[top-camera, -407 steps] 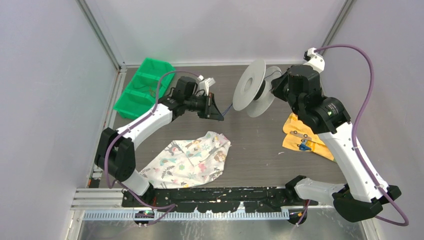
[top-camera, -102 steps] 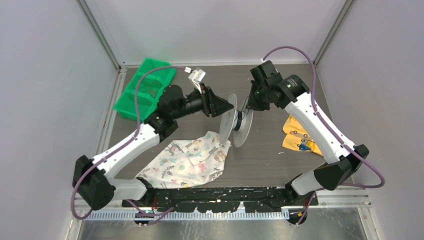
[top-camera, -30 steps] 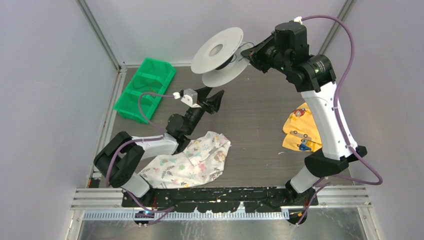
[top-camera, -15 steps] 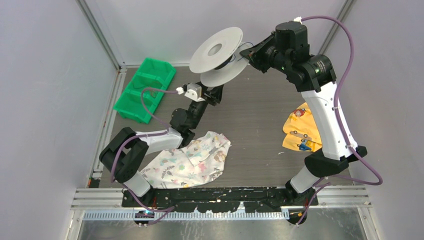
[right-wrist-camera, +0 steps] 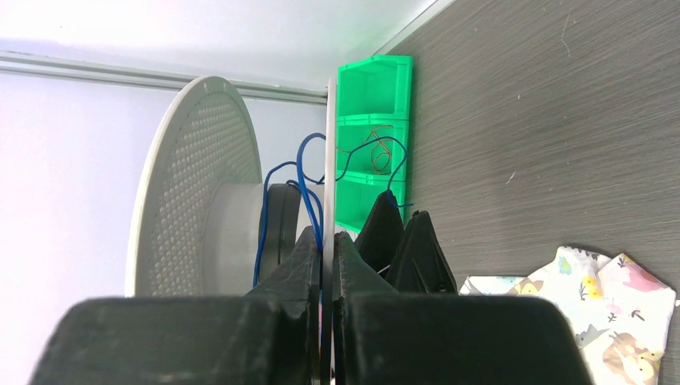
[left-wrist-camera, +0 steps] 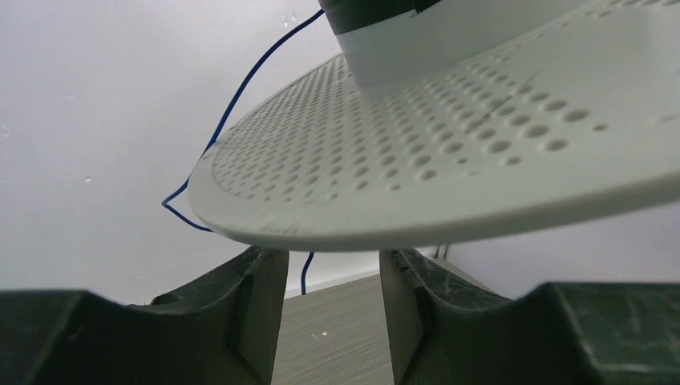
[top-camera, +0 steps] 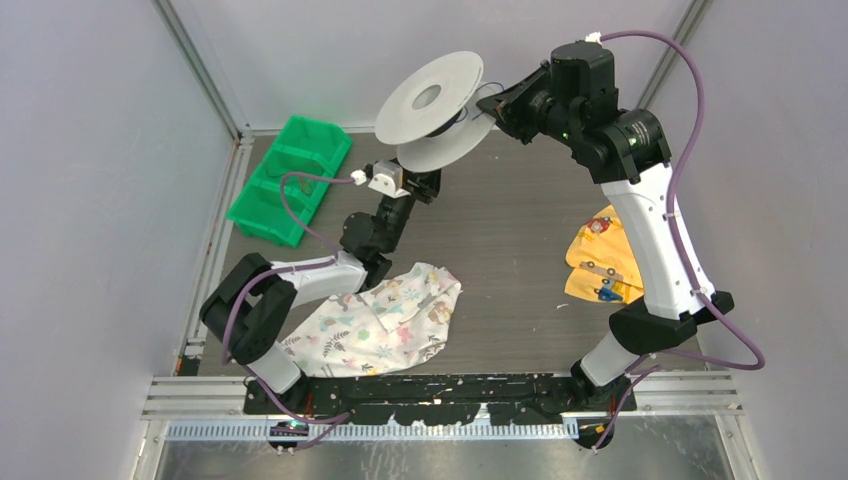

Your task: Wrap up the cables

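Note:
My right gripper (top-camera: 497, 101) is shut on the rim of one disc of the pale grey spool (top-camera: 432, 96) and holds it high above the back of the table, tilted. In the right wrist view its tips (right-wrist-camera: 327, 237) pinch the thin disc edge, with loose loops of blue wire (right-wrist-camera: 308, 199) beside the hub. My left gripper (top-camera: 427, 184) points up just under the spool's lower disc. In the left wrist view it (left-wrist-camera: 333, 314) is open and empty below the perforated disc (left-wrist-camera: 449, 160). A wire loop (left-wrist-camera: 240, 90) hangs off the hub to the left.
A green divided bin (top-camera: 285, 180) sits at the back left and holds a bit of thin wire (right-wrist-camera: 377, 152). A floral cloth (top-camera: 385, 320) lies at the front centre. A yellow cloth (top-camera: 605, 262) with printed vehicles lies at the right, near the right arm.
My left gripper has risen and moved back until it is just under the spool. The right gripper has shifted the spool slightly left. Seconds earlier the spool was lower over the table.

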You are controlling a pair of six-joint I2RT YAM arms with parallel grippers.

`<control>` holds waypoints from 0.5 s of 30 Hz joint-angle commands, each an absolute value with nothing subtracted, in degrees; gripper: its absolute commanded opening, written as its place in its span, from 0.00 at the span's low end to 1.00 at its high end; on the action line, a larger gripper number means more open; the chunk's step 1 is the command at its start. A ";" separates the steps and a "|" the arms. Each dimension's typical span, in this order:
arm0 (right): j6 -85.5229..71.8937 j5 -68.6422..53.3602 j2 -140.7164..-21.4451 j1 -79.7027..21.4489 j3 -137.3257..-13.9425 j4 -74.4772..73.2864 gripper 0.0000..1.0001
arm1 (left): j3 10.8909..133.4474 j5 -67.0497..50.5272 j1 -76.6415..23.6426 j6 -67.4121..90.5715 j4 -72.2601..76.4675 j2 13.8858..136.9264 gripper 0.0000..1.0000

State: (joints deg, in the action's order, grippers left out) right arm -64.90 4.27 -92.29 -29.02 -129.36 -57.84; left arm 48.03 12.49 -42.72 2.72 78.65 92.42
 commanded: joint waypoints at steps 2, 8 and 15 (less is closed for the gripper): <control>-66.98 3.03 -89.78 -28.45 -129.74 -50.93 0.01 | 50.00 14.01 -42.36 0.53 82.03 91.85 0.46; -67.19 2.39 -89.79 -28.34 -129.23 -50.38 0.01 | 49.92 14.50 -42.10 0.39 82.05 92.27 0.16; -67.58 2.40 -89.15 -27.89 -128.02 -49.68 0.01 | 49.23 15.00 -42.10 0.26 81.96 91.92 0.00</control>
